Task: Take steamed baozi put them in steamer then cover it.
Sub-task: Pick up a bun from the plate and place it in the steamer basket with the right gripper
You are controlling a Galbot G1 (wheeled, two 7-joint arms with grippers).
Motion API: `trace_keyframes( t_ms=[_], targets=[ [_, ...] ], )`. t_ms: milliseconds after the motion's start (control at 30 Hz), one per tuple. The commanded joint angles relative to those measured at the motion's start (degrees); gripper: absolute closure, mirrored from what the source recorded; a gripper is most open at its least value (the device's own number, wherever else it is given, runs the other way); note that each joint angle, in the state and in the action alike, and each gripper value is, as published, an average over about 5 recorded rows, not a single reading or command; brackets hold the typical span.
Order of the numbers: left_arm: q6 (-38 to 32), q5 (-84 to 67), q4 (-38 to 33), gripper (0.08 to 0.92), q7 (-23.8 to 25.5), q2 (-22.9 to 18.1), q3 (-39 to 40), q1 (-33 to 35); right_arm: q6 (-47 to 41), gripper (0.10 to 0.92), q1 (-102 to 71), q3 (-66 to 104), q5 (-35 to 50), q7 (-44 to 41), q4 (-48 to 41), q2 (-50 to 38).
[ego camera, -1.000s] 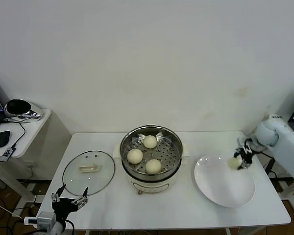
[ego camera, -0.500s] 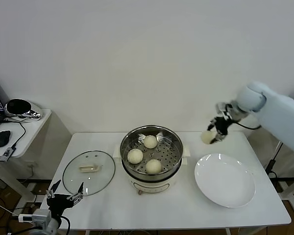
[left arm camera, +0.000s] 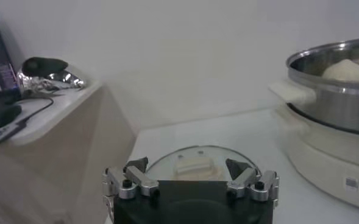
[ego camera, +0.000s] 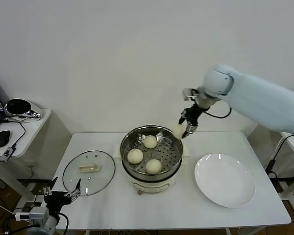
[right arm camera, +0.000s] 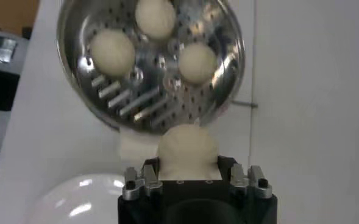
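The right tool (ego camera: 184,130) grips a bun (ego camera: 179,130) above the steamer (ego camera: 151,155) rim, three buns (ego camera: 153,166) inside, lid (ego camera: 88,172) and plate (ego camera: 224,179) on the desk (ego camera: 186,210), while the left tool (ego camera: 61,196) idles with fingers spread.

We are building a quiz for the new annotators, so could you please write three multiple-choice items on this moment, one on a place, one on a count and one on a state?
1. Where does the cover lie?
A. on the steamer
B. on the table, on the robot's left of the steamer
C. on the plate

2. How many baozi rest on the steamer's tray?
A. one
B. three
C. five

3. What is the state of the right tool?
A. shut on a baozi
B. open and empty
C. holding the cover

Answers:
1 B, the glass cover lies flat on the white table beside the pot.
2 B, three baozi sit on the tray.
3 A, the fourth baozi sits between its fingers, above the pot's rim.
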Motion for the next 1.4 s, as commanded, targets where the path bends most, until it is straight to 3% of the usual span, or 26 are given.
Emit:
trace_keyframes(
  t_ms=[33,1100,1400],
  targets=[
    [-0.01,-0.19,-0.42,0.177,0.01,-0.13,-0.07,0.12,-3.01,0.431,-1.02,-4.04,2.54,2.38,-2.84,8.71],
    [-0.05,-0.17,0.18,0.177,0.07,-0.86,0.33,0.07,-4.46,0.427,-9.81,-2.24,-3.80,6.41,-5.43,9.25],
    [0.02,0.02,0.33,0.177,0.56,-0.98,0.55,-0.32,-4.67,0.231,-6.67,-1.19,-2.64,4.98,-2.76,6.02]
  ],
)
